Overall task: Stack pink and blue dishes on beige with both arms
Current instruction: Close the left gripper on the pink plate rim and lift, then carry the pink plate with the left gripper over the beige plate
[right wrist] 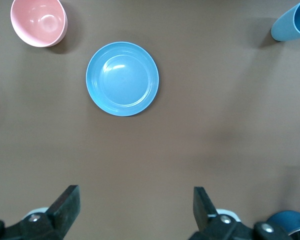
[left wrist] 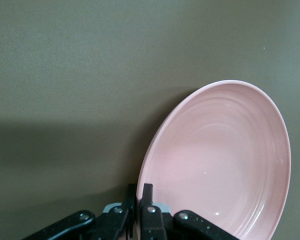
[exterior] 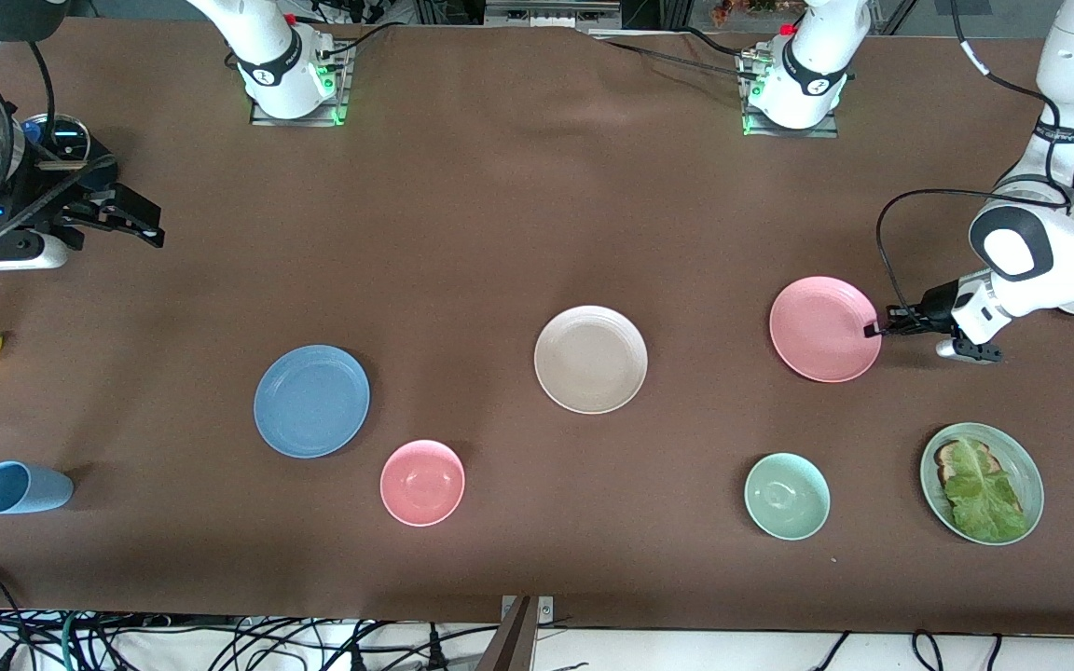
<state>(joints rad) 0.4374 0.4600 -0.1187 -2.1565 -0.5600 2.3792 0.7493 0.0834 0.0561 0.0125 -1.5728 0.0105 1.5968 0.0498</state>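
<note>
Fingers (left wrist: 148, 200) of my left gripper (exterior: 875, 329) are pinched on the rim of the pink plate (exterior: 823, 328), at the edge toward the left arm's end of the table; I judge a rim grip is the only purchase a flat plate gives. In the left wrist view the plate looks tilted. Right gripper (exterior: 131, 219) waits with fingers spread wide over bare cloth at the right arm's end. Blue plate (exterior: 311, 401) lies flat, near a pink bowl (exterior: 422, 482). Beige plate (exterior: 590, 359) sits between pink and blue, well apart from both, with open cloth all round for a straight carry.
</note>
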